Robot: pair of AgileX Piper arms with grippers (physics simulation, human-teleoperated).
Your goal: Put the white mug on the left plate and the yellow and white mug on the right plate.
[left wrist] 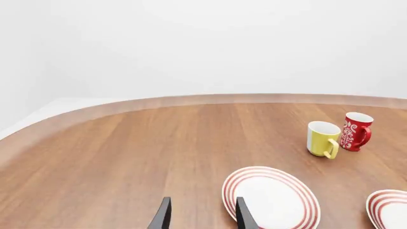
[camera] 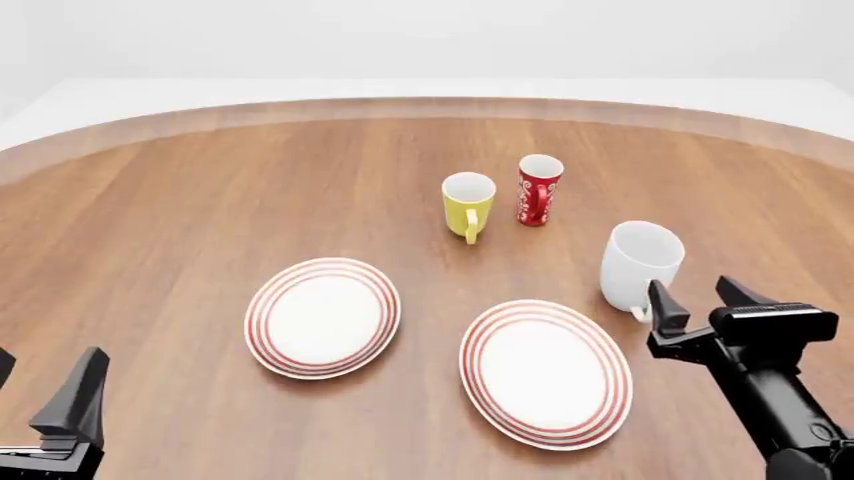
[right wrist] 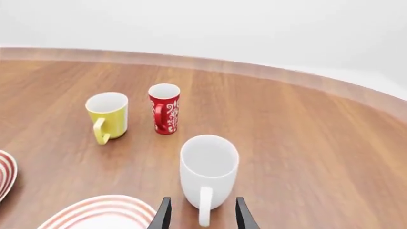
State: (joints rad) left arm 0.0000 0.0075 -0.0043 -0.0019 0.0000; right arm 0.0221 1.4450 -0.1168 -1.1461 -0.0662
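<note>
The white mug (camera: 641, 262) stands upright on the table right of the right plate (camera: 545, 372), its handle turned toward my right gripper (camera: 697, 298). That gripper is open and empty just on the near side of the mug. In the right wrist view the mug (right wrist: 208, 167) sits just ahead of the open gripper (right wrist: 202, 217), its handle between the fingertips. The yellow and white mug (camera: 469, 203) stands farther back at centre. The left plate (camera: 323, 317) lies bare. My left gripper (camera: 40, 388) is open and empty at the near left, short of the left plate (left wrist: 270, 198).
A tall red patterned cup (camera: 539, 189) stands close to the right of the yellow mug, and it also shows in the right wrist view (right wrist: 165, 114). The wooden table's curved far edge (camera: 427, 105) runs behind the cups. The two plates lie side by side with a small gap.
</note>
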